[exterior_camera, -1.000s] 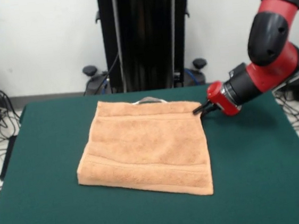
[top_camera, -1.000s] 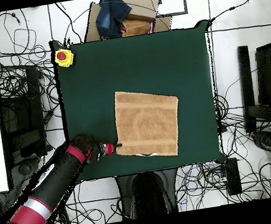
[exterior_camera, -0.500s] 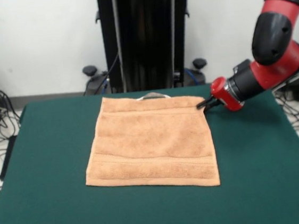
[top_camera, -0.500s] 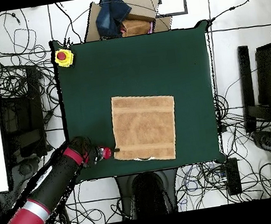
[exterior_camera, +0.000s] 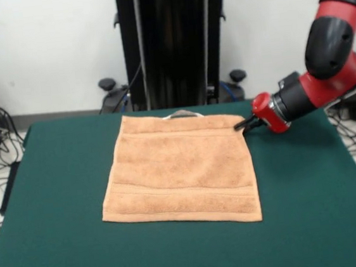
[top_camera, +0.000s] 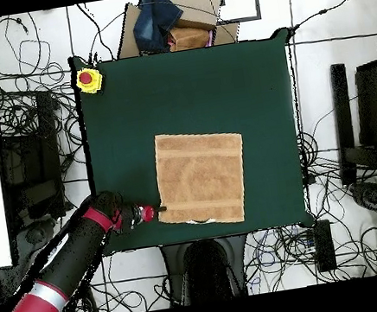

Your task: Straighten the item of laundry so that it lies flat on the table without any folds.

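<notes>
The tan-orange towel (exterior_camera: pixel 180 170) lies spread flat on the dark green table (exterior_camera: pixel 62 247), a little to the robot's side of the middle, with band stripes near its near and far edges and a whitish loop tag (exterior_camera: pixel 178 115) at its far edge. In the overhead view the towel (top_camera: pixel 201 177) is a nearly square patch. My gripper (exterior_camera: pixel 241 127) is low over the table at the towel's far right corner, closed on that corner. In the overhead view the gripper (top_camera: pixel 160 209) meets the towel's lower left corner.
A yellow box with a red button (top_camera: pixel 88 79) sits on the table's corner in the overhead view. The black pedestal (exterior_camera: pixel 172 45) stands behind the table's far edge. Cables lie on the floor all round the table.
One second ago the towel lay skewed with thick, doubled-looking edges; the gripper pulled its corner outward and it turned square and flat. In the last half second almost nothing moved.
</notes>
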### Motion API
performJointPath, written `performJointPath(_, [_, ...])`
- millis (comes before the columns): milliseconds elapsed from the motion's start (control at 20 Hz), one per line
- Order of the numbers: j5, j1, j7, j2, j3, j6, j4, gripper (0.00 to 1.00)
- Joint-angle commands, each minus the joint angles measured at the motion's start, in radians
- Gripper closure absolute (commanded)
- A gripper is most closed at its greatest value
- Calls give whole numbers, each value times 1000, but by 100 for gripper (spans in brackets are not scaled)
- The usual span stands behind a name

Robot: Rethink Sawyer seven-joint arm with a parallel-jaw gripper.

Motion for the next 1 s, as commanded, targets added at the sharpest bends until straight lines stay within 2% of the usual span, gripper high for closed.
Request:
performJointPath(50, [82, -28, 371, 197, 55, 4, -225, 100])
performJointPath(350, [97, -69, 451, 316, -55, 193, -420, 100])
performJointPath(400, [105, -93, 487, 357, -97, 251, -486, 100])
performJointPath(600, [120, -169, 566, 446, -212, 377, -639, 100])
performJointPath(800, [115, -235, 615, 496, -302, 439, -735, 100])
performJointPath(1000, [97, -260, 630, 508, -323, 455, -768, 100])
